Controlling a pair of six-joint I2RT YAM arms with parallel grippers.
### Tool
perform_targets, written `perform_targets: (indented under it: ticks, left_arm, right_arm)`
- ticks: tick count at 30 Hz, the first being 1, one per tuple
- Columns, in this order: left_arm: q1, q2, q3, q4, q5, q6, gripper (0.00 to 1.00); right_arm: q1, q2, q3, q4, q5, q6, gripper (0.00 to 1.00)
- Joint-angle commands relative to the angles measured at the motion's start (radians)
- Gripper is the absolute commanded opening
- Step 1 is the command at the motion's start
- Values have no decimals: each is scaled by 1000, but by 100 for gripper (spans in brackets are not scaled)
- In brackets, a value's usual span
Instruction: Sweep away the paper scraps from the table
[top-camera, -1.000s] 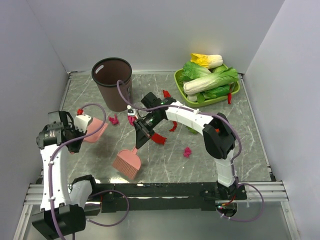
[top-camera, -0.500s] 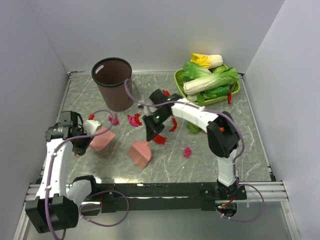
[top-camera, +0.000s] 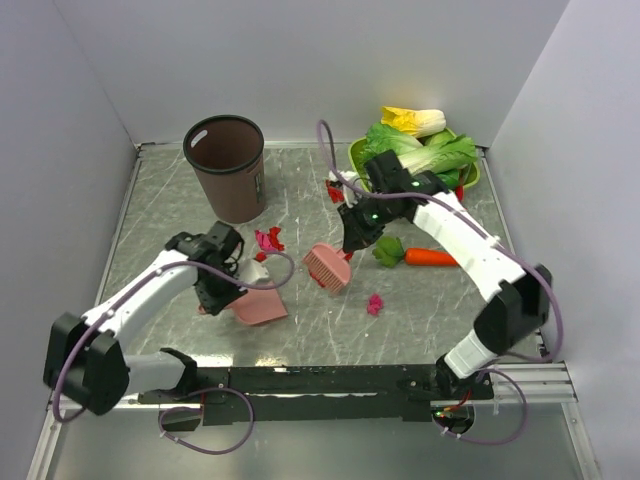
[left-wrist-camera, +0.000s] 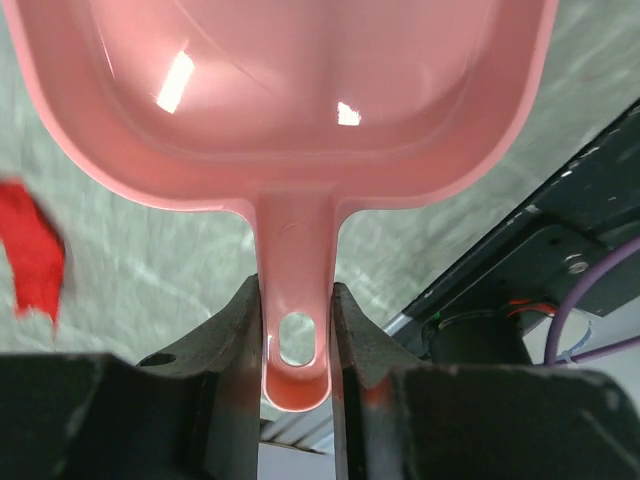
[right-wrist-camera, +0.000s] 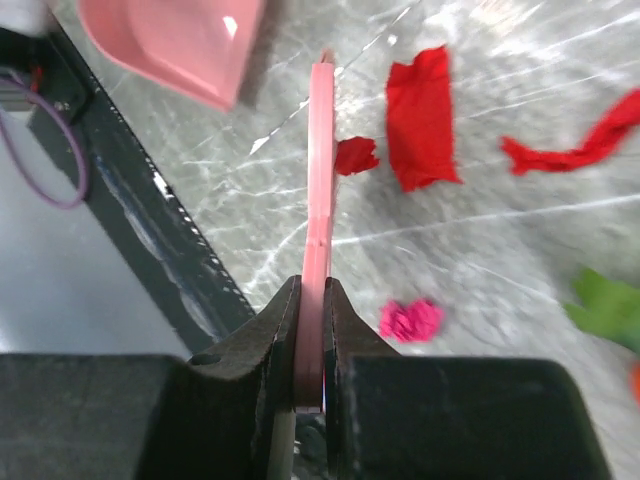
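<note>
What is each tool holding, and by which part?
Left tool clamps the pink dustpan by its handle; right tool clamps the pink brush by its handle.

My top camera is looking down from above the near edge, taking in the table (top-camera: 330, 330) out to its far corners. My left wrist camera is peering close along the dustpan (left-wrist-camera: 290, 120) toward the near-edge rail (left-wrist-camera: 540, 250). My right wrist camera is looking down the brush (right-wrist-camera: 318, 200) from higher, sharing dustpan, rail and scraps (right-wrist-camera: 420, 120) with the other 2.
</note>
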Motion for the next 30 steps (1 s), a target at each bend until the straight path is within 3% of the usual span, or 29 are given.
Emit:
perform_targets:
  ticks: [1,5,10,14,15,17,19,24,26,30]
  left_arm:
    - [-101,93,81,37,41,-70,1]
    - [-170,184,111,69,23,-109,1]
    - [-204,292,159,109,-14,-188,1]
    - [-218,336,182,137,-17,-241,1]
    - [-218,340,185,154,-10,-251,1]
    - [-219,343,191,171,-2,-278,1]
    - [-219,343,187,187,0,-296,1]
    - [-219,317,148,207,-3,-281,1]
    - [-219,310,127,215,4,-273,1]
    - [-219,305,107,241,17,-265,1]
  right_arm:
    - [-9,-142,50,-9,167,-81,0]
    - [-7,-139,38,70,457,-93,0]
    - [-9,-43,95,122,608,-98,0]
    - [-15,25,182,85,565,-84,0]
    - [-25,35,211,53,483,-76,0]
    - [-54,49,268,-36,176,-67,0]
    - [-58,10,255,-58,36,-76,0]
    - [-125,-3,172,-125,36,-129,0]
    - [-182,6,201,-145,-85,-126,0]
    - [-167,-59,188,-1,189,-112,0]
